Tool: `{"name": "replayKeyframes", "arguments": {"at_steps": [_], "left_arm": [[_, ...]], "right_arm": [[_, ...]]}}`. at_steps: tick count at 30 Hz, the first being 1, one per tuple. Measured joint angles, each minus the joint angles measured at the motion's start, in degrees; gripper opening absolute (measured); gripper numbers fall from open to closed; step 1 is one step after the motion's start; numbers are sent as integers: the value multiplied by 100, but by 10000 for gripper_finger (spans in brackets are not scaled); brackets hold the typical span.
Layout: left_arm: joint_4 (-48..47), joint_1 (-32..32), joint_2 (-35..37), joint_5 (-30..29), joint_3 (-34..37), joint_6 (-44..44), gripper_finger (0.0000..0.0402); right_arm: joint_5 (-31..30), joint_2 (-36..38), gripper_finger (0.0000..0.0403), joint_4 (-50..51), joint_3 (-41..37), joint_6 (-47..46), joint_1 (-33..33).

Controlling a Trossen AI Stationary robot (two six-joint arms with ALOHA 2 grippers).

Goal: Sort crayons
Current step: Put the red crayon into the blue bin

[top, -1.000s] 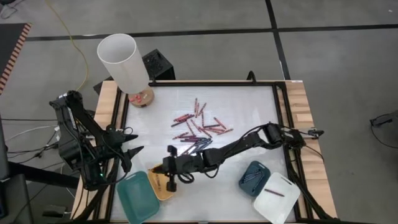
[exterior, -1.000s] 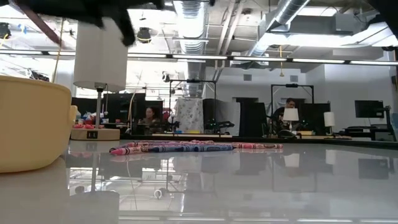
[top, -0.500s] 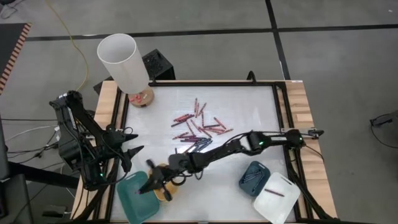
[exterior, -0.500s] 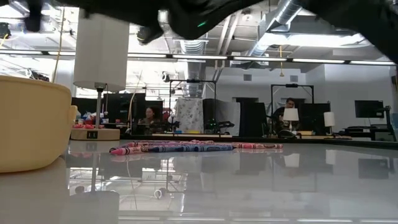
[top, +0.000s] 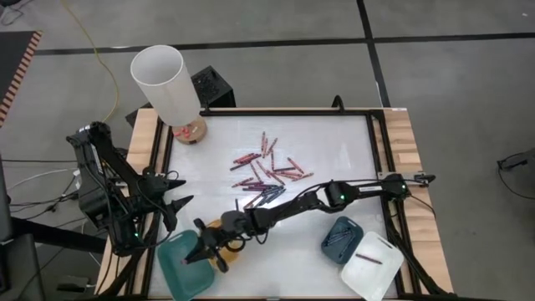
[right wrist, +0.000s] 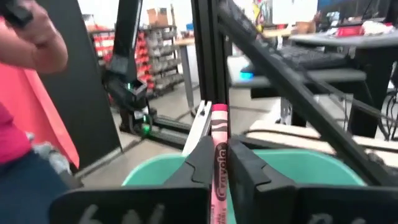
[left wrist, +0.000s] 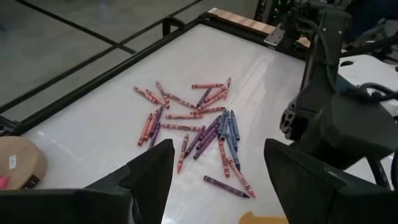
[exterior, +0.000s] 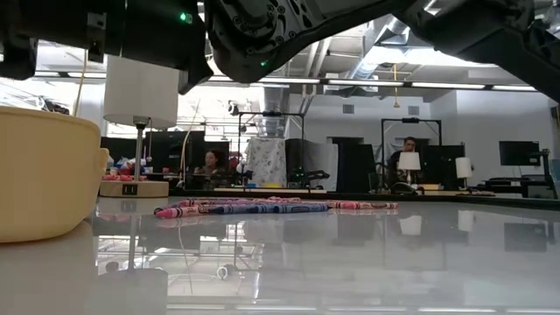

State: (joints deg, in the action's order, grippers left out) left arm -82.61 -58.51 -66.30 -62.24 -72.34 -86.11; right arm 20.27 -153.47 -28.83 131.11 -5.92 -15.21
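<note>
Crayons [top: 267,171], short thin sticks in red, pink, purple and dark blue, lie in a loose heap near the middle of your white table [top: 334,142] in the high view. Your right gripper [top: 203,249] is stretched far across the table and hangs over the edge of the teal plastic tray [top: 182,269], just beside the small yellow tray [top: 224,249]. Your left gripper [top: 174,205] waits by the table's left side with its fingers spread wide and nothing in them. A dark-blue tray [top: 341,237] with crayons in it and a white tray [top: 370,266] holding one crayon sit at the other corner. A white lamp shade [top: 165,82] stands at the far left corner.

Down low, you see the yellow tray [exterior: 44,171] big and close, the row of crayons [exterior: 271,207] far across the shiny table, and the dark arm overhead. People sit at desks in the room behind.

From the left wrist, you look past two wide-apart dark fingers [left wrist: 152,171] at the crayon heap [left wrist: 196,127], with the right arm close by.

From the right wrist, you see one pink crayon [right wrist: 219,165] standing upright between the two dark fingers [right wrist: 198,163], which are close together and pressed on it. The teal tray [right wrist: 298,165] is right behind it. A person's hand and a red sleeve show off to one side.
</note>
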Motion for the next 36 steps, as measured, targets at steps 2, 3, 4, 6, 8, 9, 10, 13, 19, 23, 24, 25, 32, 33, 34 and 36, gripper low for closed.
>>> {"name": "replayKeyframes", "arguments": {"at_steps": [2,3,4,6,8,9,10,13,19,23,24,25,32,33,34,36], "left_arm": [[-1,1,0,-5,0,-4,240],[-2,2,0,-7,0,-2,240],[0,3,0,-7,0,7,240],[-1,3,0,-7,0,6,240],[-2,3,0,-6,0,2,240],[-2,3,0,2,0,2,240],[-2,3,0,3,0,0,240],[0,3,0,63,0,-57,240],[0,-1,37,396,0,-17,240],[-58,-1,99,441,0,-13,240],[-142,-7,109,440,0,-9,240],[-267,-21,122,414,0,-19,240],[-739,-349,520,-5,44,-595,240],[-743,-393,600,-5,77,-610,240],[-735,-430,681,-17,129,-644,240],[-712,-479,839,-67,301,-745,240]], "right_arm": [[-40,0,62,239,47,154,-15],[-87,0,70,328,76,203,-26],[-107,0,78,382,98,255,-37],[-122,0,95,426,105,288,-49],[-122,0,110,481,105,294,-40],[-120,14,115,530,105,294,-40],[-121,62,120,692,104,304,-39],[-368,402,124,1813,100,625,14],[-1584,1816,120,4986,123,1859,131],[-2505,2452,119,7081,115,2242,165],[-2692,2534,119,7522,101,2253,203],[-2861,2625,118,7970,90,2245,261],[-3303,3510,118,10171,-77,1548,858],[-3303,3597,118,10270,-199,1478,939],[-3303,3666,118,10362,-335,1436,1024],[-3305,3841,118,10376,-660,1374,1199]]}}
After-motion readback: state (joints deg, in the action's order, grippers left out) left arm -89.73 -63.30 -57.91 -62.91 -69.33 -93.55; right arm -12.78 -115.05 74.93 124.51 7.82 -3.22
